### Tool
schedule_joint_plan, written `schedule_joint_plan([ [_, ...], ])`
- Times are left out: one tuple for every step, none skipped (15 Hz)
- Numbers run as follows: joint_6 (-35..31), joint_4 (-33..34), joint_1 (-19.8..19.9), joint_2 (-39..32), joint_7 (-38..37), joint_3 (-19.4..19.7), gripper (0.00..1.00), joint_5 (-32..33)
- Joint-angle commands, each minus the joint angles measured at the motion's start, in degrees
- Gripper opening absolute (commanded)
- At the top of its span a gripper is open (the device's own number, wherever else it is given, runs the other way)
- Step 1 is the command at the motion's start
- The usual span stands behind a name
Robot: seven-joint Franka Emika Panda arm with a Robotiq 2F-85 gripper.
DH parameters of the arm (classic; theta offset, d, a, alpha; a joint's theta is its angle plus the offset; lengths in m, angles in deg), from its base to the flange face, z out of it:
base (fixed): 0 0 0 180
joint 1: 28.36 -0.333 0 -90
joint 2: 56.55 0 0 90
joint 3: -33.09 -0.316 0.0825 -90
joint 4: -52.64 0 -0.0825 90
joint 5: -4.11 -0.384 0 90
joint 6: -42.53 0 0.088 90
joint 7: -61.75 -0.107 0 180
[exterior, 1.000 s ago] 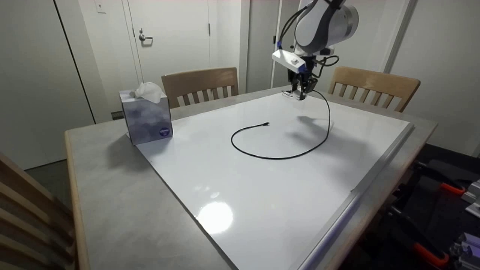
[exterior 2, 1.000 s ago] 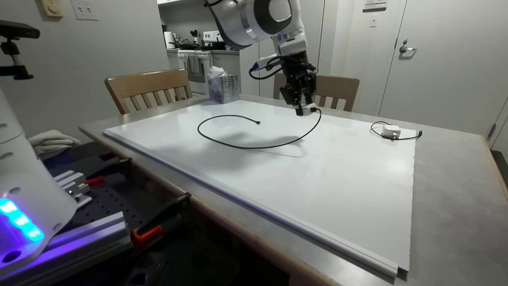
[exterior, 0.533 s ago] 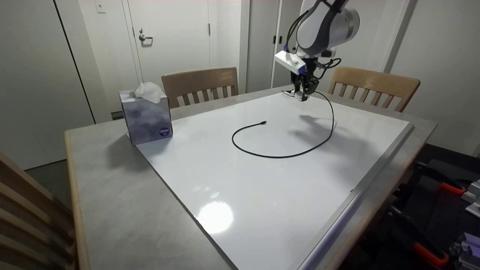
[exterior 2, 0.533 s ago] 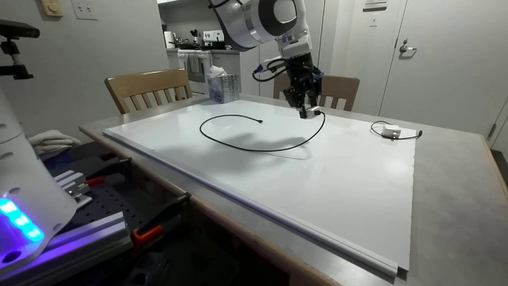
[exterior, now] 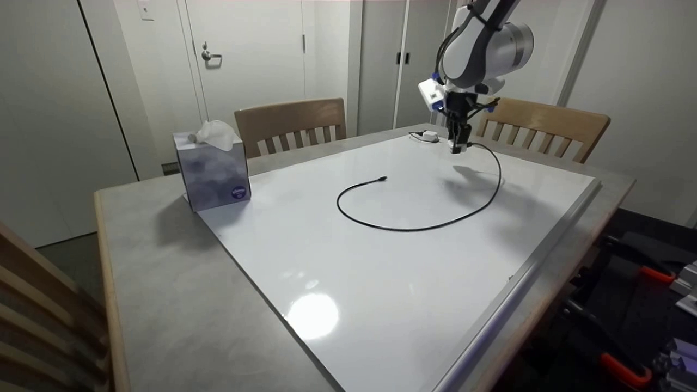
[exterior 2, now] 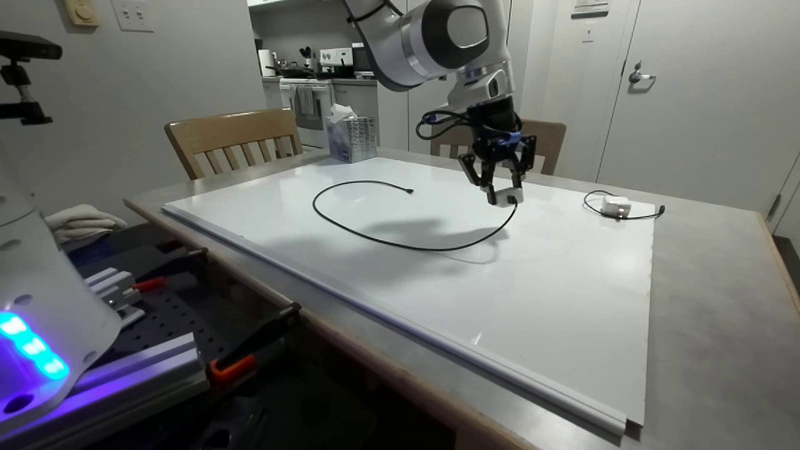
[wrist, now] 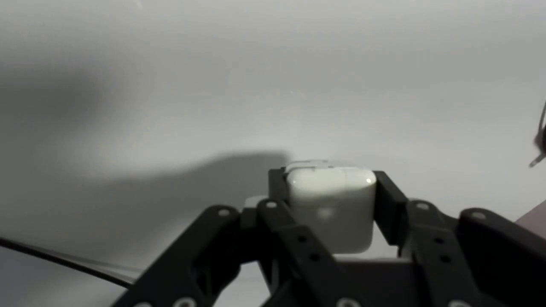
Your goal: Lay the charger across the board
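Note:
The charger's pale plug block [wrist: 330, 209] is pinched in the wrist view between the black pads of my gripper [wrist: 332, 187], which is shut on it. In both exterior views the gripper [exterior 2: 507, 194] holds the block above the glossy white board [exterior 2: 531, 281], near its far side. From the block the charger's black cable [exterior: 408, 230] drops and curves in a wide loop over the board. Its free end [exterior: 383, 178] rests near the board's middle. In the wrist view only a short dark stretch of cable [wrist: 64, 262] shows at lower left.
Another white block [exterior 2: 616, 206] with a short black cable lies at a board corner. A blue tissue box [exterior: 215, 171] stands at another corner. A raised metal rail [exterior 2: 387, 315] runs along one long edge. Wooden chairs [exterior: 294, 117] surround the grey table [exterior: 179, 305].
The gripper has moved to the right and lower in both exterior views, and the wrist has turned. The held end of the cable has followed, while the free end has barely shifted.

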Motion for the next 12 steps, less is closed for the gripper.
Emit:
schedule_joint_plan([
  [0.0,0.2,1.5,0.1,-0.9,-0.9,0.51,0.9],
  [0.1,0.2,1.7,0.1,-1.1,-0.9,0.51,0.8],
  [0.1,0.2,1.7,0.1,-1.3,-1.0,0.26,0.8],
  [0.7,0.5,1.2,-0.3,-2.9,-0.6,0.26,0.6],
  [0.7,0.6,1.0,-0.5,-5.3,-0.3,0.26,-0.3],
  [1.0,0.4,2.0,-0.1,-8.1,-1.3,0.26,-2.8],
  [1.1,0.2,3.0,0.1,-9.4,-2.3,0.26,-4.1],
  [1.6,0.0,4.2,0.5,-10.4,-3.3,0.26,-5.7],
  [2.4,0.3,5.3,0.4,-11.4,-4.2,0.26,-7.3],
  [3.4,0.5,6.4,0.4,-12.3,-5.3,0.26,-8.9],
  [1.4,0.1,4.5,0.0,-11.7,-3.7,0.26,-5.5],
  [1.6,0.1,5.1,0.0,-11.8,-4.1,0.51,-5.5],
])
